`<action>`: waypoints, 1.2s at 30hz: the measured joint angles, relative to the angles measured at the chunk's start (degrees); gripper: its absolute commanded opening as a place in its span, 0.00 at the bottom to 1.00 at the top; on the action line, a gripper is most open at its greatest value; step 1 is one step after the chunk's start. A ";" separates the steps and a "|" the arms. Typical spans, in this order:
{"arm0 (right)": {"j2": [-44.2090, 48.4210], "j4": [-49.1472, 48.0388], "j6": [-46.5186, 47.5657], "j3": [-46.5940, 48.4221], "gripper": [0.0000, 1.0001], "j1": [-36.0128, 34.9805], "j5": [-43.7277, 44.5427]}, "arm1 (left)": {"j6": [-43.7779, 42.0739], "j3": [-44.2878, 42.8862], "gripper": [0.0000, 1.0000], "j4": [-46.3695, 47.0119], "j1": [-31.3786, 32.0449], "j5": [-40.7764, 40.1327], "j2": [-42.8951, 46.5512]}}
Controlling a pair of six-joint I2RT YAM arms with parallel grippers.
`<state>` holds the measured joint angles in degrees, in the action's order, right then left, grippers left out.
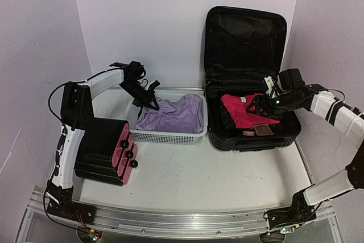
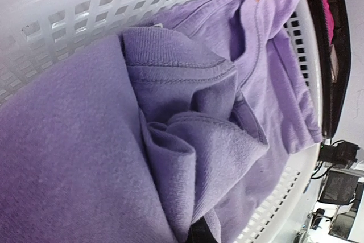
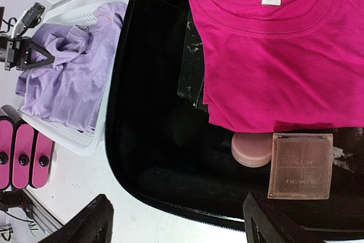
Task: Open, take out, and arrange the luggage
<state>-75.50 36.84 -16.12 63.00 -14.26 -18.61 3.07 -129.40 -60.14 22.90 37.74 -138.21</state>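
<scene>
Overhead, we note the luggage (image 1: 244, 32) open on the surface (image 1: 227, 169), lid upright, its base beneath the right fingers (image 3: 91, 223). These stand wide apart over a pink shirt (image 3: 278, 66). The right wrist view resolves a round compact (image 3: 251, 149) and a square case (image 3: 300, 165) just beyond them. The left fingers (image 1: 149, 99) are closed, pinching a purple shirt (image 2: 187, 140) in the basket (image 1: 170, 136).

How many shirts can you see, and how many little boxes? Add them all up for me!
Shirts: 2 (purple shirt in the white basket, pink shirt in the luggage)
Little boxes: 2 (round pink case and square eyeshadow box, both in the luggage)
Total: 4
</scene>
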 measured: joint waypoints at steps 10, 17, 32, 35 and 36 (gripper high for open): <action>0.00 0.28 0.00 0.00 0.79 0.00 -0.02 | -3.26 0.02 0.44 -0.50 -0.04 -11.82 -0.90; 0.00 0.48 0.00 0.00 0.79 0.00 -0.02 | 0.02 4.52 0.50 -0.68 -0.09 -32.15 7.78; -0.79 0.63 -0.02 -0.02 0.78 0.00 -2.05 | -6.45 4.74 0.63 2.23 9.88 -22.99 9.68; -0.79 0.59 -0.02 -0.17 0.78 0.00 -2.27 | -11.26 3.85 0.62 3.15 12.98 -28.63 6.16; -0.79 0.61 -0.02 -0.26 0.78 0.00 -2.38 | -12.39 3.80 0.61 3.34 13.40 -29.97 5.51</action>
<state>-76.29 37.45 -16.14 62.74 -14.26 -20.99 -9.32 -125.60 -56.80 36.29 7.77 -132.70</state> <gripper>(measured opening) 0.779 0.627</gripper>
